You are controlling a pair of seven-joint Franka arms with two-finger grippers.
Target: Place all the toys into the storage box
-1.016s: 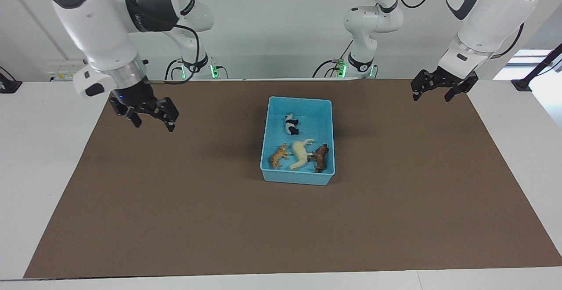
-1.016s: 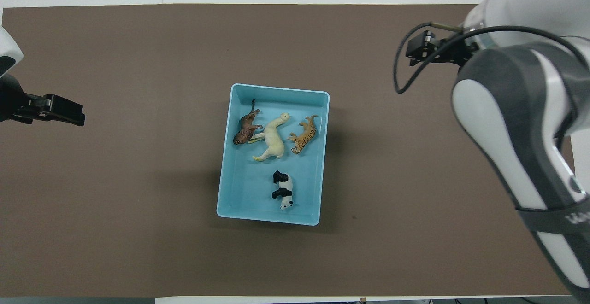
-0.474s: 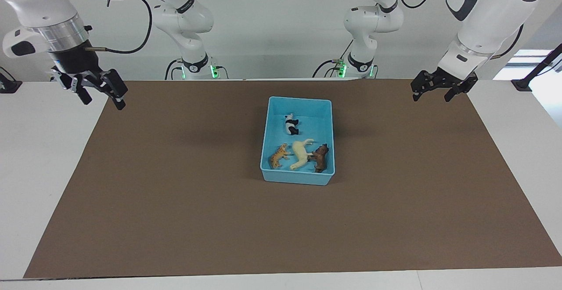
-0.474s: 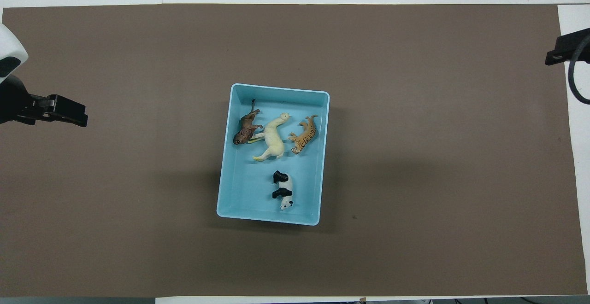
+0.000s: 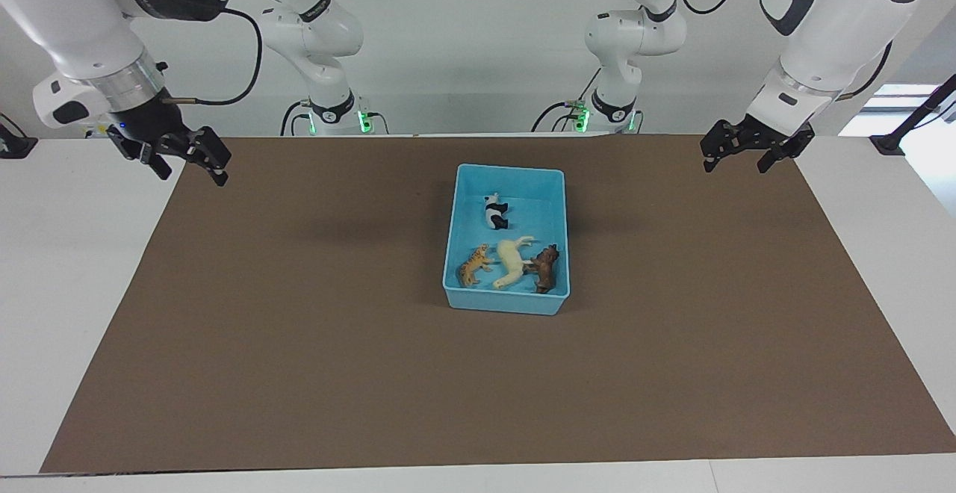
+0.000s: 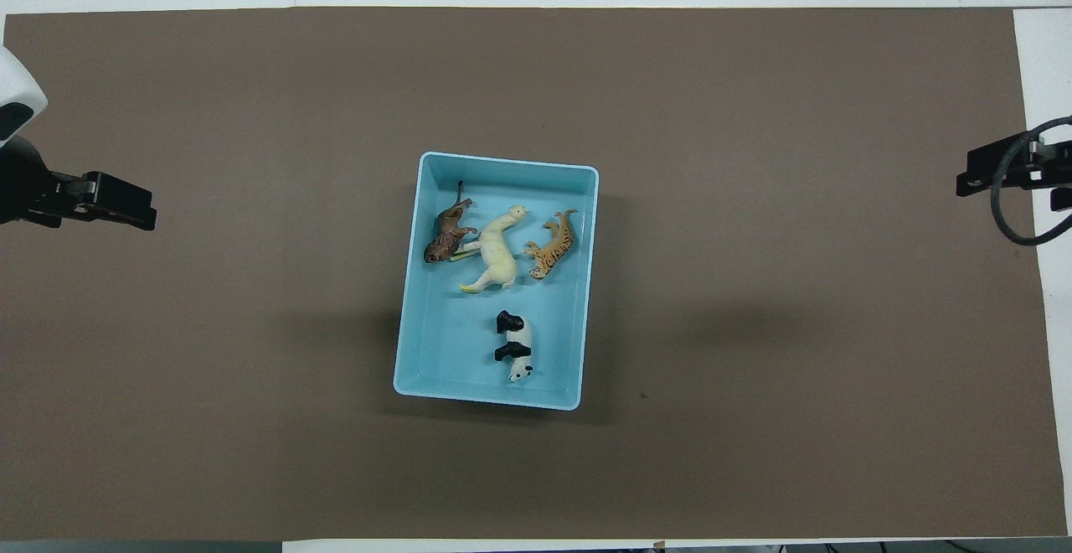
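Four toys are seen inside the light blue storage box (image 5: 556, 233) at the middle of the brown mat (image 5: 299, 329) on the table (image 5: 75, 254): the panda (image 5: 494, 212) alone in the upper half of the box in the facing view, and the tiger (image 5: 473, 264), the cream-white horse-like animal (image 5: 511, 261) and the brown lion-like animal (image 5: 546, 267) in a row in its lower half, the cream one touching the brown one. No toy is seen outside the box, so the task is judged done.

The right gripper (image 5: 187, 155) is held over the mat's edge at the upper left of the facing view, the left gripper (image 5: 747, 151) over the mat's corner at the upper right. On both, the jaws are spread apart and nothing is held.

Little is judged to remain at risk. The box could be knocked or shifted only if an arm were swept low across the middle of the table; its walls are low, so a hard jolt might tip a figurine out.

Height is given by the facing view alone: both grippers are shown raised clear of the mat, with the arms and bases along the top. In the overhead view only the tips are caught, the left gripper (image 6: 100, 199) at the left edge and the right gripper (image 6: 1005, 172) at the right edge, but the toys' layout is shown unforeshortened, with the gap between the panda (image 6: 515, 346) and the other three plain.
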